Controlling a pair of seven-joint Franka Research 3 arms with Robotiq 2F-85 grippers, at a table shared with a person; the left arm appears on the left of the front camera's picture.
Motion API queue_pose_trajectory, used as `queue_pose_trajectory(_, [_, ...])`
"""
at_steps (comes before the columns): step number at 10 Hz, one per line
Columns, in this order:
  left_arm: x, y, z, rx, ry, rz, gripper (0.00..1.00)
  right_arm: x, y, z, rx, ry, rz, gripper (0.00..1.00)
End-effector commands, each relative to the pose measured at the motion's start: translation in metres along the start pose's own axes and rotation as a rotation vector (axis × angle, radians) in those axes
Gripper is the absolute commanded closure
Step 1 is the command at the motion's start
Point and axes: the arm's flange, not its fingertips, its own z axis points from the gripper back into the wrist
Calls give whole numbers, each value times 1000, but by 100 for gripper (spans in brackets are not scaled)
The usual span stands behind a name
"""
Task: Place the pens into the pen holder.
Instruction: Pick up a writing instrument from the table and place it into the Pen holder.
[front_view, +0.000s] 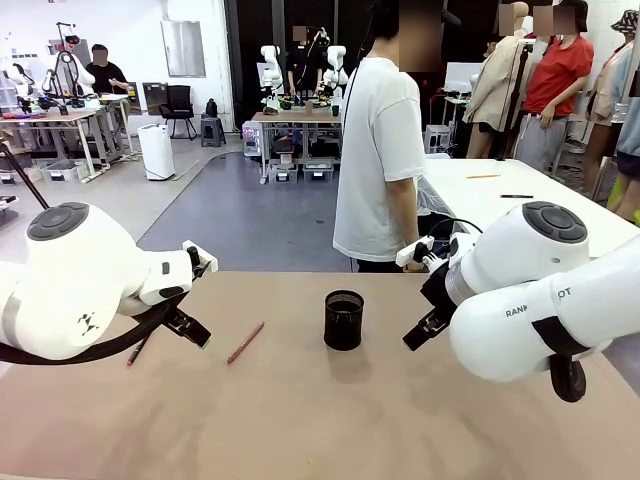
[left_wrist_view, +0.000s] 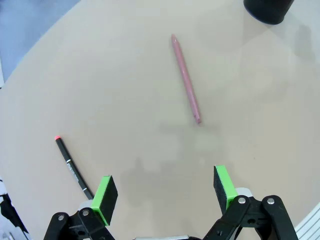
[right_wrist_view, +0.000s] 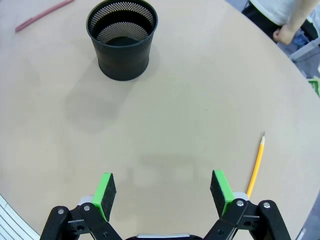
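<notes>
You have: tan table (front_view: 300, 430); mesh cup (front_view: 343, 320) mid-table; pink pen (front_view: 245, 342), black pen (left_wrist_view: 72, 167), yellow pencil (right_wrist_view: 256, 165) lying flat; left gripper (left_wrist_view: 165, 192), right gripper (right_wrist_view: 162, 192) both spread wide; grey workshop floor (front_view: 250, 200) beyond.

Bright, even light (soft shadows), curved wrist-view edges.

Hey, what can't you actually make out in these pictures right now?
Black pen: lower end behind the left gripper, left wrist view.
Orange pencil: lower end behind the right gripper, right wrist view.
Pen holder: cut by top edge, left wrist view.
</notes>
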Motion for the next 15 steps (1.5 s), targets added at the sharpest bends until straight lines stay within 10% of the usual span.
queue_pose_trajectory(1, [3,-3,3,-37,24,-5,0,4,0,5,96,-23,11,0])
queue_pose_trajectory(8, [33,22,87,-390,-66,-113,0,25,-39,59,291,-36,34,0])
queue_pose_trajectory(15, [36,82,157,-367,-232,-351,0,16,-118,141,447,-238,174,0])
